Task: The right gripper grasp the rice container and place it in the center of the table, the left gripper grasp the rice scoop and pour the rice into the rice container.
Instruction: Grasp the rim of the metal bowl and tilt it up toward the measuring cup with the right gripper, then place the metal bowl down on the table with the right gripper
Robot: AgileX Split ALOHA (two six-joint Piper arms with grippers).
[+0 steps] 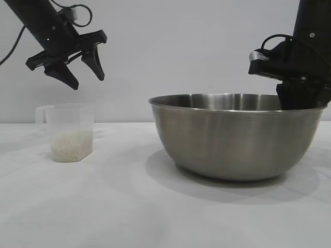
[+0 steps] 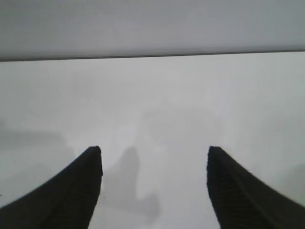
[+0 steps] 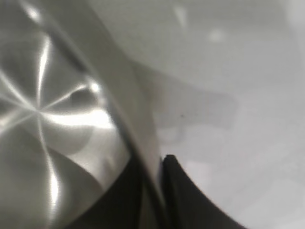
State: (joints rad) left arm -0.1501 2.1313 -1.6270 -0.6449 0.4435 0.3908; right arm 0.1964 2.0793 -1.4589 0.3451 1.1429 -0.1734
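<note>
The rice container [image 1: 235, 135], a large steel bowl, sits on the white table [image 1: 129, 206] right of the middle. My right gripper [image 1: 299, 98] is at the bowl's far right rim and is shut on it, one finger inside and one outside; the right wrist view shows the rim [image 3: 143, 157] pinched between the fingers [image 3: 190, 200]. The rice scoop [image 1: 70, 132], a clear plastic cup with a loop handle, stands at the left with white rice [image 1: 71, 146] in its bottom. My left gripper [image 1: 87, 77] hangs open above the scoop, apart from it; the left wrist view [image 2: 155, 152] shows only bare table.
A plain grey wall stands behind the table. The table's far edge [image 2: 152, 55] shows in the left wrist view. White tabletop lies between the scoop and the bowl and in front of both.
</note>
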